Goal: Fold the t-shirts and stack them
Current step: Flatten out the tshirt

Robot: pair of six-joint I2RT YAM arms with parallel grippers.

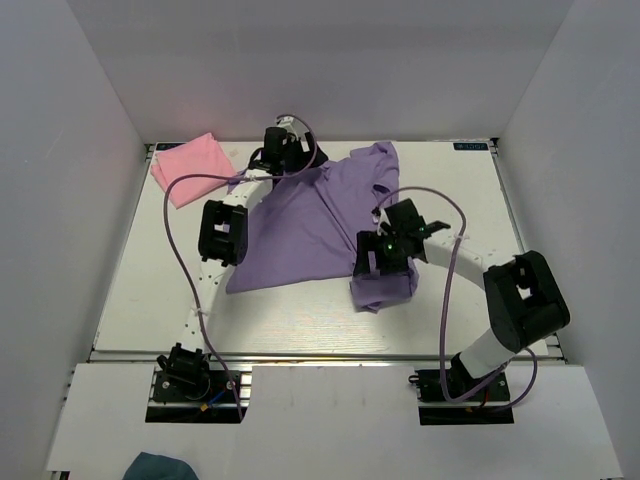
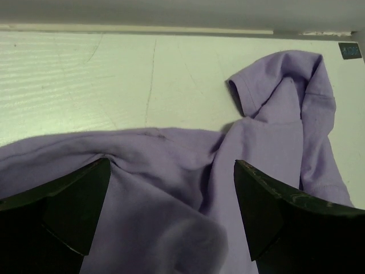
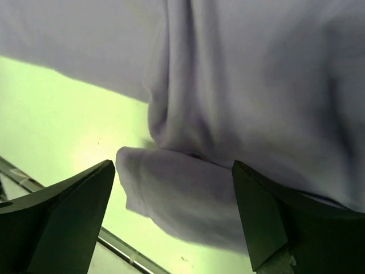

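Observation:
The lavender t-shirt (image 1: 305, 225) lies spread and rumpled across the middle of the table, one sleeve (image 2: 274, 85) bunched at the back right. No neck label shows. The pink t-shirt (image 1: 192, 167) lies folded at the back left corner. My left gripper (image 1: 293, 162) is open over the lavender shirt's back edge, cloth (image 2: 171, 188) lying between its fingers (image 2: 74, 205). My right gripper (image 1: 382, 272) is open over the shirt's near right corner, a folded lobe of cloth (image 3: 182, 194) between its fingers (image 3: 268, 211).
White walls close the table on the left, back and right. A metal rail (image 1: 320, 352) runs along the table's near edge and shows in the right wrist view (image 3: 120, 251). A small dark label (image 1: 470, 146) sits at the back right. Purple cables loop over both arms.

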